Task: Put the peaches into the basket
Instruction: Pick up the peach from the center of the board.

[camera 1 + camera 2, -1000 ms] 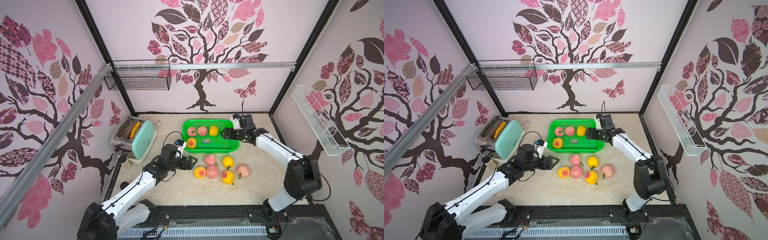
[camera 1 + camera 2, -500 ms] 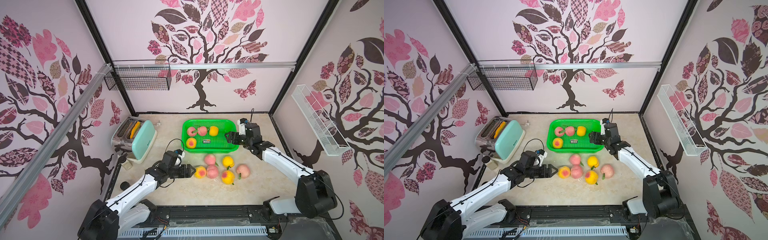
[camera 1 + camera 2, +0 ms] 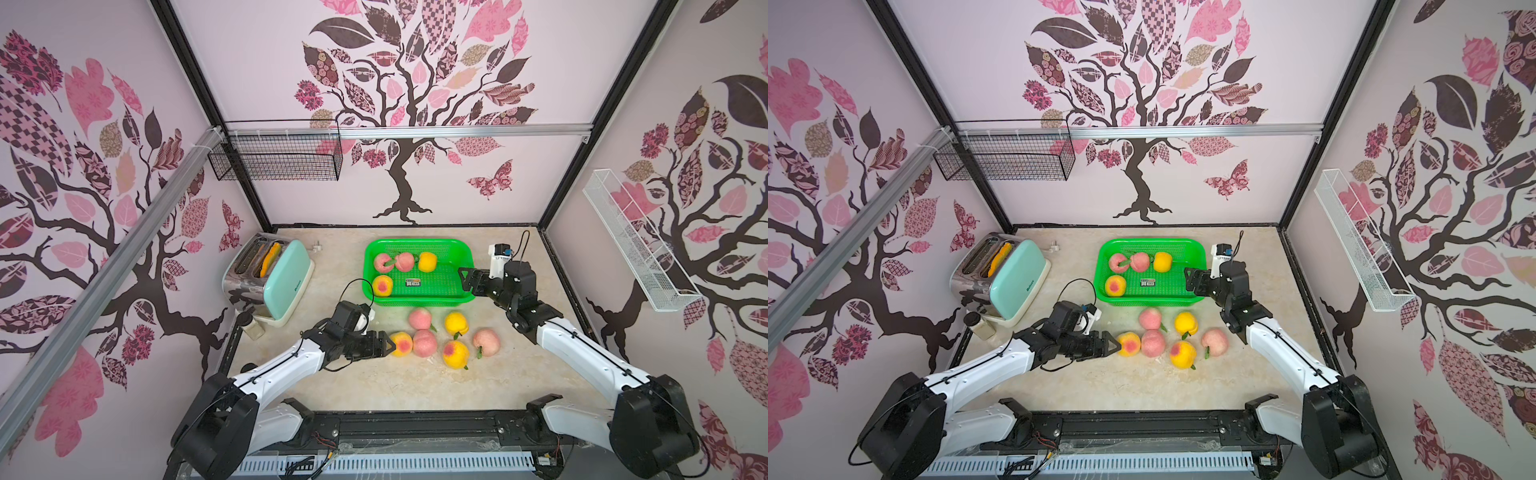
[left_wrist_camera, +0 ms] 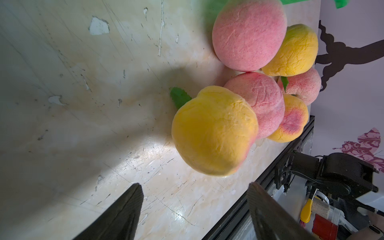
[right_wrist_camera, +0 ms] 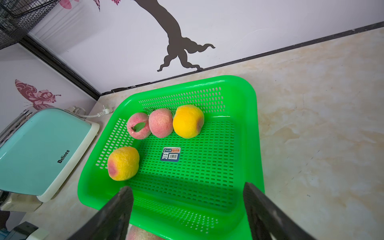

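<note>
Both open and empty: my left gripper (image 3: pixel 387 344) has reached the blushed yellow-orange peach (image 3: pixel 402 344), right gripper (image 3: pixel 465 282) has drawn back over the edge of the green mesh plastic basket (image 3: pixel 417 241); mint-green toaster (image 3: pixel 286 276) reads Belinee

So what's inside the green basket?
Four peaches lie in the basket: two pink, two yellow-orange, plus a label sticker on its floor. In a top view the right gripper covers part of one side wall.

ten peaches (image 3: pixel 422 343), one green basket (image 3: pixel 415 241), one toaster (image 3: pixel 286 278), two wire wall baskets (image 3: pixel 276 160)
</note>
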You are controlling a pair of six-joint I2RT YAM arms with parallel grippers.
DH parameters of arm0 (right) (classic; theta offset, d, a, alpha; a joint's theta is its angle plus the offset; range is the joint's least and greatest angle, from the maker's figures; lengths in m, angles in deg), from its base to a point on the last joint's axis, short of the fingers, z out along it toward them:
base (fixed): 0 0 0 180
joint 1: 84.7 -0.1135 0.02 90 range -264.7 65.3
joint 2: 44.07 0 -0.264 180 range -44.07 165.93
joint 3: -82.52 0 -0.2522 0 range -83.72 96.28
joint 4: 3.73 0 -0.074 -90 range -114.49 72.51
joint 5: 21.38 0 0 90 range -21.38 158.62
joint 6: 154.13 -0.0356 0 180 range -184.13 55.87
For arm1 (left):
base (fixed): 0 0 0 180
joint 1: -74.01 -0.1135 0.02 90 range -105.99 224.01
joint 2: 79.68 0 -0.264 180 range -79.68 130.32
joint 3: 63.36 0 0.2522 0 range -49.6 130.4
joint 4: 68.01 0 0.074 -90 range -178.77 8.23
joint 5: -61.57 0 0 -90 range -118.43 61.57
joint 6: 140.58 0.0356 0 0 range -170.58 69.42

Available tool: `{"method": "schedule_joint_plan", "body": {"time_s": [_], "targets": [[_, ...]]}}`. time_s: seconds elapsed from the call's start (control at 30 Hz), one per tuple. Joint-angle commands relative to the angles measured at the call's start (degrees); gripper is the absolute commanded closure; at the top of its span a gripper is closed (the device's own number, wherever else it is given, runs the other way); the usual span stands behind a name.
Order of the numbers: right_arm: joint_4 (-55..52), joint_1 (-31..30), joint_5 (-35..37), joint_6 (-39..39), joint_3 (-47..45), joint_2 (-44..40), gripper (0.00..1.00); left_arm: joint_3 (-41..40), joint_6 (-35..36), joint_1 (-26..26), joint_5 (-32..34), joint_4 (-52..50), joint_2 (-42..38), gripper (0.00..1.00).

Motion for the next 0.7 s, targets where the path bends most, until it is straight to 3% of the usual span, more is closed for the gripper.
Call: {"method": "schedule_joint_plan", "body": {"time_s": [0.0, 0.67], "targets": [[1.6, -0.4, 1.0, 0.1, 0.0, -0.3, 0.15, 2.5, -0.9, 0.2, 0.5, 0.7, 0.3, 0.17], [1.7, -0.4, 0.6, -0.1, -0.2, -0.8, 0.15, 3.2, -2.3, 2.1, -0.3, 4.0, 5.4, 0.18]]}}
